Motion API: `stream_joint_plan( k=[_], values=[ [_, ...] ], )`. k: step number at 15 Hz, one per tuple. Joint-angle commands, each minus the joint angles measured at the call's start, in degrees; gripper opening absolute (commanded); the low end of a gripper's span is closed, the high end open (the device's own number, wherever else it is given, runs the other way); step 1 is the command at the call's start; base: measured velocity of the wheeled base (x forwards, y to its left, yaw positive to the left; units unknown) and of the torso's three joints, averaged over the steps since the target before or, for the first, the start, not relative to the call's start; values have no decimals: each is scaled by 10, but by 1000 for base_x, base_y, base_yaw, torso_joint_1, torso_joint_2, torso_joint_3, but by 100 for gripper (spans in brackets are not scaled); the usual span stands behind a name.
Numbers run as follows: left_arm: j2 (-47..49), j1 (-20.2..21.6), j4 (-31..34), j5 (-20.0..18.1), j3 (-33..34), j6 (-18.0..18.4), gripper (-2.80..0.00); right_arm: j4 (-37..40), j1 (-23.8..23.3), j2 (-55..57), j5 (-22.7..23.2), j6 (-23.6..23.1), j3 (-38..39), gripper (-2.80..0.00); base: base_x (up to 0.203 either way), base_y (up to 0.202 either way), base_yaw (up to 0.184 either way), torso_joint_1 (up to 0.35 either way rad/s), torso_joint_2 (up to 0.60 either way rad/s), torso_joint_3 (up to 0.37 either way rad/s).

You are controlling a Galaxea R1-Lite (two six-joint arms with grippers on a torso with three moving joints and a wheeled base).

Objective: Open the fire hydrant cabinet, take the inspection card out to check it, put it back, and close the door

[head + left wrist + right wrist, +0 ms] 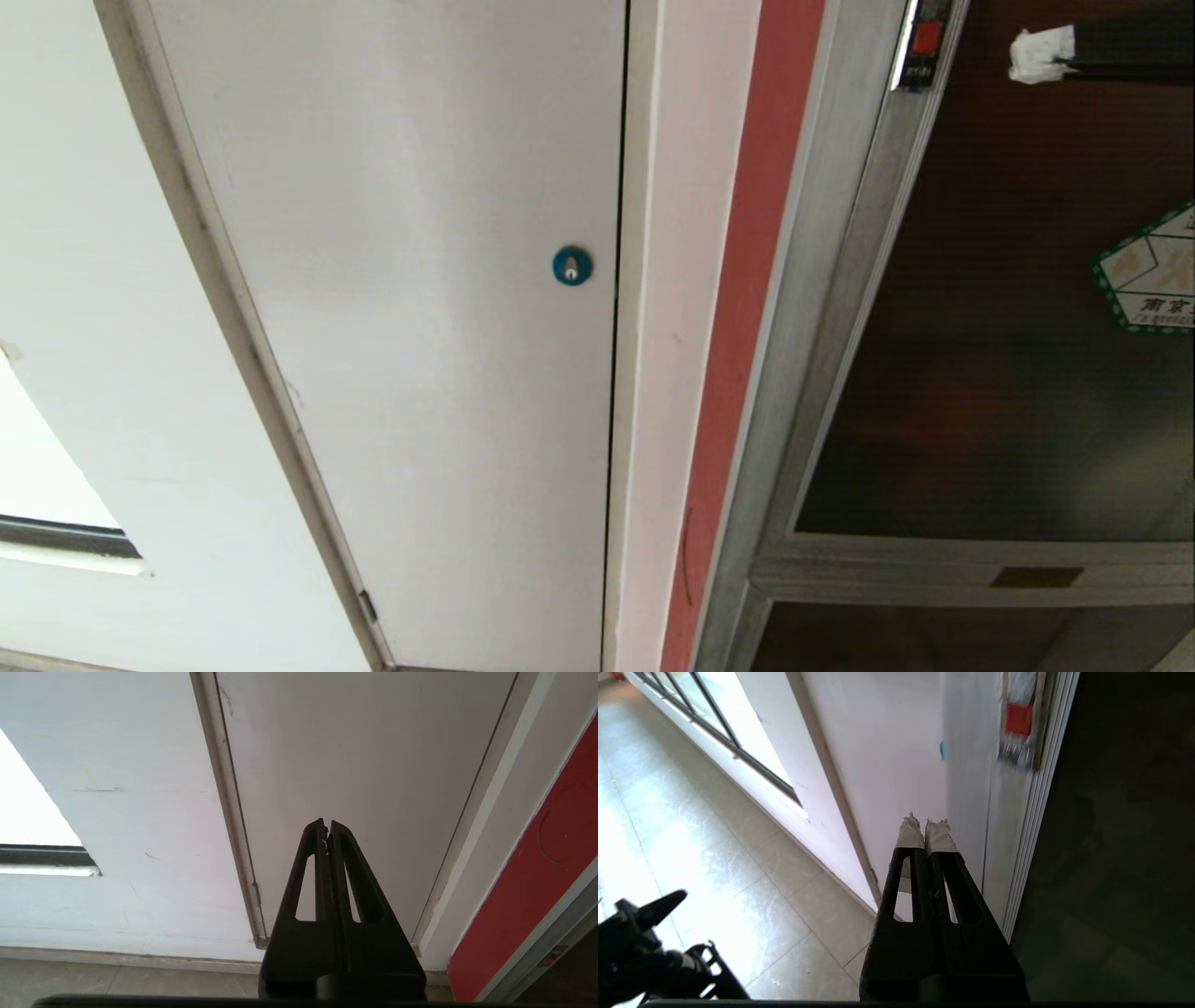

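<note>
Beside the plain white lock panel (pixel 401 308), the silver-framed dark glass door (pixel 1008 373) stood closed, its red latch (pixel 925 39) untouched; the tape-tipped right gripper (pixel 1027 54), clenched empty, hovered near it. Everything remained undone.

A corridor in a public or office building: a wall-mounted fire hydrant cabinet (pixel 934 373) with dark glass beside a white service panel (pixel 420 327) (blue round lock (pixel 571 266)), pale tiled floor (pixel 714 858), long windows (pixel 714 723).

Green-bordered white sticker (pixel 1150 275) on the door (pixel 1008 373): Chinese characters are printed, partly cut off; none can be read with certainty.
</note>
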Motion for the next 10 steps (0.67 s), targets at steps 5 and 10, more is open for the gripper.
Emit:
stream_joint_plan(
  k=[5, 10],
  values=[
    [1, 0, 0, 0, 0, 0, -280, -2, 7, 76, -18, 1, -79, -280, 0, 0, 0, 0, 0, 0],
    [1, 0, 1, 0, 0, 0, -280, -25, 8, 90, -47, 1, -87, -280, 0, 0, 0, 0, 0, 0]
  ],
)
